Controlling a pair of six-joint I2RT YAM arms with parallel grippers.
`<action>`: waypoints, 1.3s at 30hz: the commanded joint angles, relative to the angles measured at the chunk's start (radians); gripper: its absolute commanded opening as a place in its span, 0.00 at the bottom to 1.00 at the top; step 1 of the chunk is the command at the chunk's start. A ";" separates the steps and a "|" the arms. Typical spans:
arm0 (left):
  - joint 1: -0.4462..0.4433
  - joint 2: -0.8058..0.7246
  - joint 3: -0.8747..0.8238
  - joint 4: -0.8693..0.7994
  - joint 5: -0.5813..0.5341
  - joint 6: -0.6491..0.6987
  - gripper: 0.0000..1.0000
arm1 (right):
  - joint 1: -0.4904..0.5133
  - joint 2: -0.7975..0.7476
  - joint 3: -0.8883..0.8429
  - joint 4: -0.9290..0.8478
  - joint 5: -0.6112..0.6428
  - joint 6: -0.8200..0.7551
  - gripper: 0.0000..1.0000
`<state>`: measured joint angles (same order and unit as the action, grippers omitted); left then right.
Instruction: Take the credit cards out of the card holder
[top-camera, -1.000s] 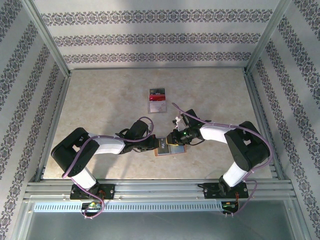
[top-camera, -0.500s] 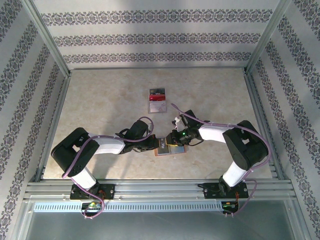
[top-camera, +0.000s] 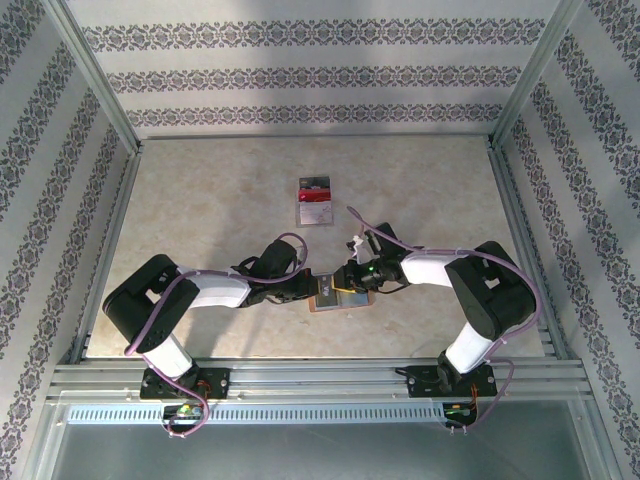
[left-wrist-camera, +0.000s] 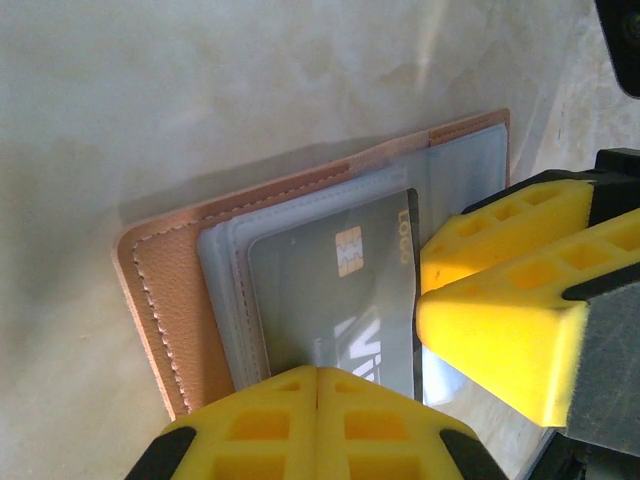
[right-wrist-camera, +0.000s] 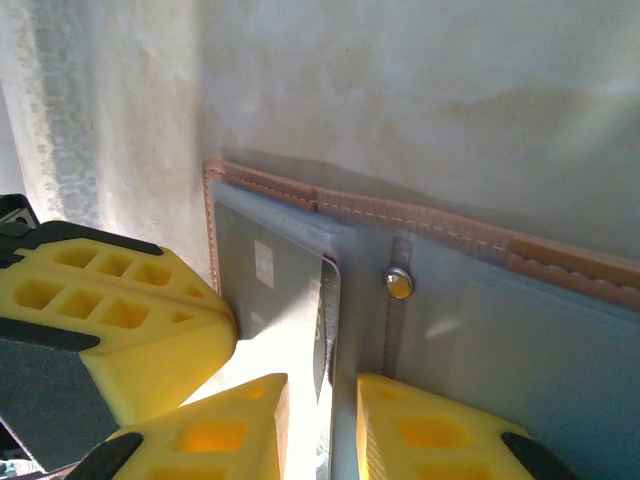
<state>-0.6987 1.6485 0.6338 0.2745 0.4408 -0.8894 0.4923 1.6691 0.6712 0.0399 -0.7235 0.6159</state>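
Where the left gripper meets the work, its two yellow fingers are pressed together with hardly a gap, tips down on the near end of the grey credit card and the pocket under it; something thin is clamped between them. The left arm lies low over the table, forearm running from its raised shoulder on the left towards the centre, wrist pitched down.

The right gripper faces it from the other side; its jaws stand narrowly apart, and the long edge of the credit card rises in the gap between them; whether either pad presses the card cannot be told. The right arm is folded at the elbow, forearm reaching leftwards and low, so both grippers meet tip to tip over the same spot.

The card holder lies opened flat on the table, salmon stitched cover underneath, grey-blue pockets upward; the credit card, chip visible, sits partly in the pocket on the half nearest the left gripper; a small brass snap stud marks the fold line just beside the card's edge.

A stack of cards, red, white and dark, lies farther back on the table, well apart from the holder.
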 joint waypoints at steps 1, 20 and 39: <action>0.008 0.054 -0.014 -0.141 -0.060 0.015 0.00 | 0.000 -0.014 -0.021 0.056 -0.060 0.015 0.24; 0.008 0.057 -0.010 -0.157 -0.068 0.020 0.00 | -0.023 -0.041 -0.056 0.092 -0.088 0.021 0.17; 0.008 0.062 -0.012 -0.160 -0.071 0.019 0.00 | -0.021 -0.014 -0.062 0.118 -0.088 0.028 0.10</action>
<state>-0.6983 1.6524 0.6422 0.2611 0.4397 -0.8894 0.4728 1.6524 0.6216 0.1253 -0.7685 0.6426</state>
